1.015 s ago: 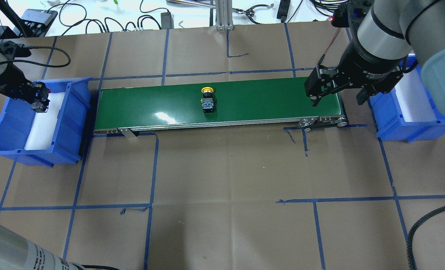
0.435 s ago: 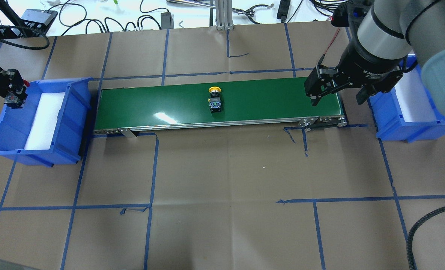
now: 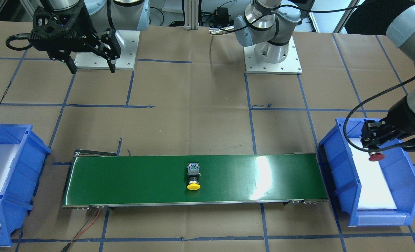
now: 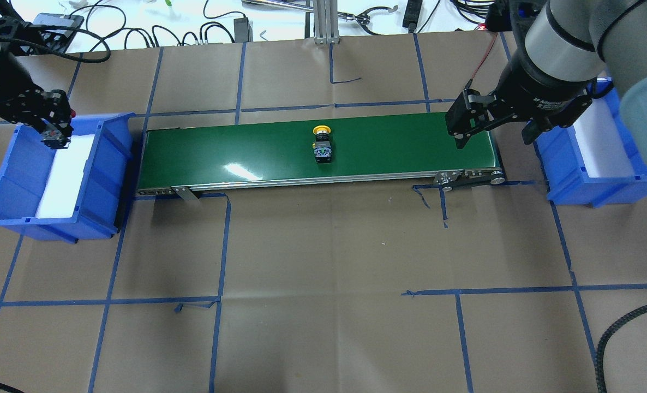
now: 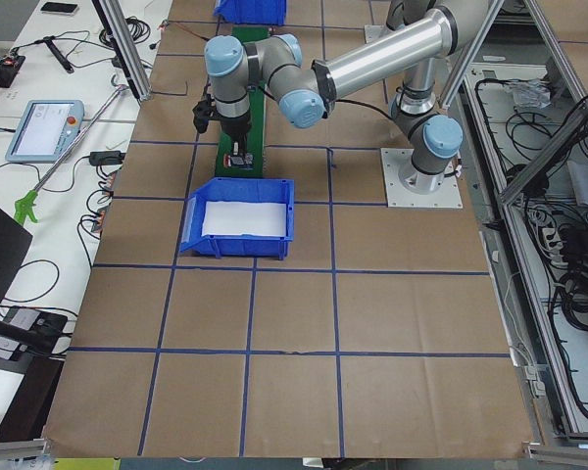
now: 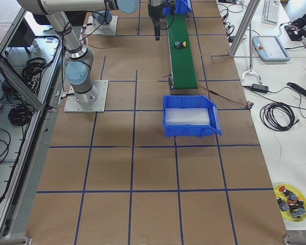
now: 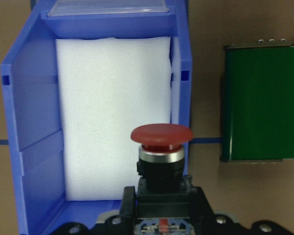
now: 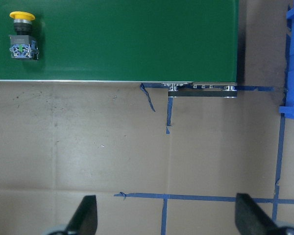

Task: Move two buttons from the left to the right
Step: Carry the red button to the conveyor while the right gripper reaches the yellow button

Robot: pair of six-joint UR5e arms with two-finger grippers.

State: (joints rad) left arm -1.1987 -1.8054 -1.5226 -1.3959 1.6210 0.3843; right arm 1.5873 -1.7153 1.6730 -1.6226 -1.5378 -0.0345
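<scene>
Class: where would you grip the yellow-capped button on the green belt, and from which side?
Probably the block body of the yellow button, from above, jaws across its flat sides: it lies sideways on the belt, and the cap is round.

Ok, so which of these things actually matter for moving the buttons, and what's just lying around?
For the job: yellow button on the green belt; red button in the left gripper; right gripper, open; left blue bin; right blue bin.
Lying about: cables; teach pendant; yellow dish of small parts.

A green conveyor belt (image 4: 236, 144) lies between two foam-lined blue bins (image 4: 7, 180).
</scene>
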